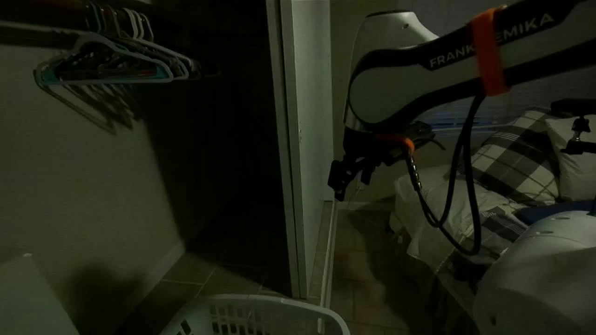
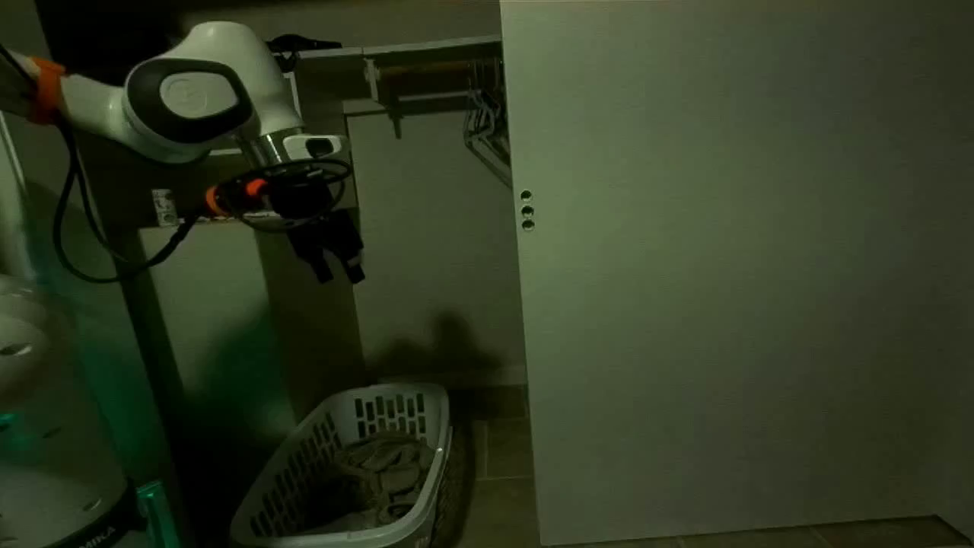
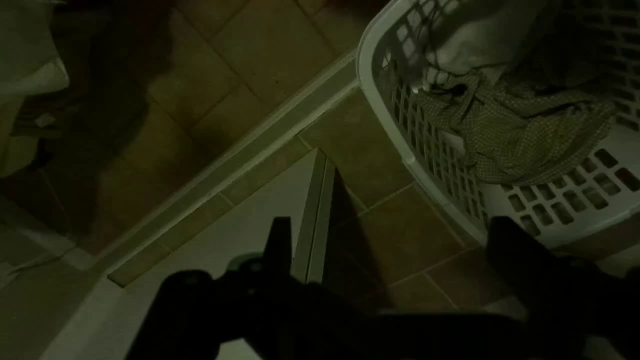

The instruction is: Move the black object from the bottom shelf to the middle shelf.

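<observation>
Jaws parted wide on black two-fingered gripper point(image 3: 390, 230), bottom of wrist view; white slatted plastic laundry basket point(image 3: 384, 114) with checked cloth point(image 3: 515, 135), upper right. In exterior view, irregular black object point(image 2: 293, 46) on pale shelf point(image 2: 331, 53), upper left; whether task's thing, cannot tell. In exterior view, pale hangers point(image 1: 125, 80), upper left; gripper right of centre, beside tall white panel point(image 1: 312, 116).

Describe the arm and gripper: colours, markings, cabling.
White-and-black arm with FRANKA EMIKA lettering, partly covered by an orange band. A black cable hangs in loops. The gripper is black, with two dark fingers and orange patches near it.
</observation>
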Action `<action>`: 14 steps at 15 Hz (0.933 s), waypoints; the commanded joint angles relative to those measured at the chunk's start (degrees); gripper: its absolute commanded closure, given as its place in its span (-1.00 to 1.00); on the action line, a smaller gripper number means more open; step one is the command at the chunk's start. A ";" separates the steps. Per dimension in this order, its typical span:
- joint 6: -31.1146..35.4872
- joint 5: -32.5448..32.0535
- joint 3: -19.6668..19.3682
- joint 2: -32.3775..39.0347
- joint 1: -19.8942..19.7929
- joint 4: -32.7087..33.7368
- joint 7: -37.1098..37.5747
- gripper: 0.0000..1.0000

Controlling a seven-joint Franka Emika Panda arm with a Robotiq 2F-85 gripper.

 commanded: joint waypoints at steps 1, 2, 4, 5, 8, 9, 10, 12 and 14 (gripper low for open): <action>-0.57 -0.10 -0.11 0.08 0.15 -0.45 0.11 -1.00; -0.60 -0.10 -0.11 0.29 0.15 -1.04 0.11 -1.00; -0.60 -0.10 -0.11 0.74 0.15 -1.30 0.11 -1.00; -0.60 -0.10 -0.11 0.79 0.15 -1.30 0.11 -1.00; -0.08 1.45 2.04 -0.04 6.02 2.51 -3.06 -1.00; -0.80 2.11 3.25 -0.05 7.98 4.22 -3.37 -1.00; -0.82 2.78 4.35 0.30 10.20 5.81 -3.61 -1.00; -0.68 4.57 6.69 1.70 15.03 9.24 -3.88 -1.00; 1.05 6.14 8.58 3.56 19.13 12.06 -4.67 -1.00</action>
